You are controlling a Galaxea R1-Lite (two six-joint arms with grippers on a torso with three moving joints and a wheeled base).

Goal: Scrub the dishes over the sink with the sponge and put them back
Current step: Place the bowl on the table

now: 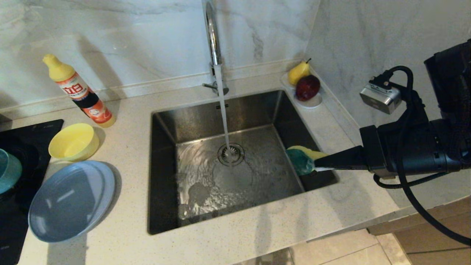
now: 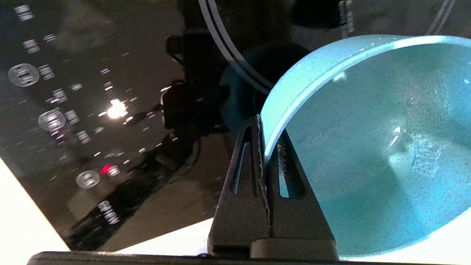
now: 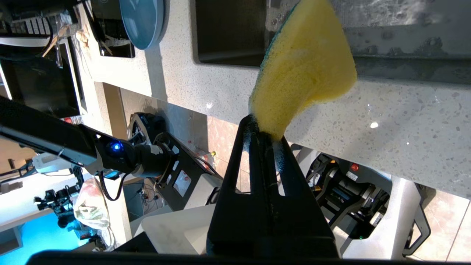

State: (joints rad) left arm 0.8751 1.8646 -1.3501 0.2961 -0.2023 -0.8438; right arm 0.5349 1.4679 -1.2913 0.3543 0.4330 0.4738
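My left gripper (image 2: 265,127) is shut on the rim of the teal-blue bowl (image 2: 368,147), which sits tilted over the black cooktop (image 2: 110,110). In the head view only part of that bowl (image 1: 8,170) shows at the far left edge. The grey-blue plate (image 1: 68,202) and the yellow bowl (image 1: 73,141) rest on the counter left of the sink (image 1: 165,147). My right gripper (image 1: 319,164) is shut on the sponge (image 1: 301,158), held over the sink's right side. Its yellow face (image 3: 301,70) shows in the right wrist view.
Water runs from the chrome tap (image 1: 212,40) onto the drain strainer (image 1: 231,154). A detergent bottle (image 1: 79,92) stands at the back left. A small white dish (image 1: 312,101) holding a pear and a red fruit sits behind the sink's right corner. The counter's front edge (image 1: 257,254) is near.
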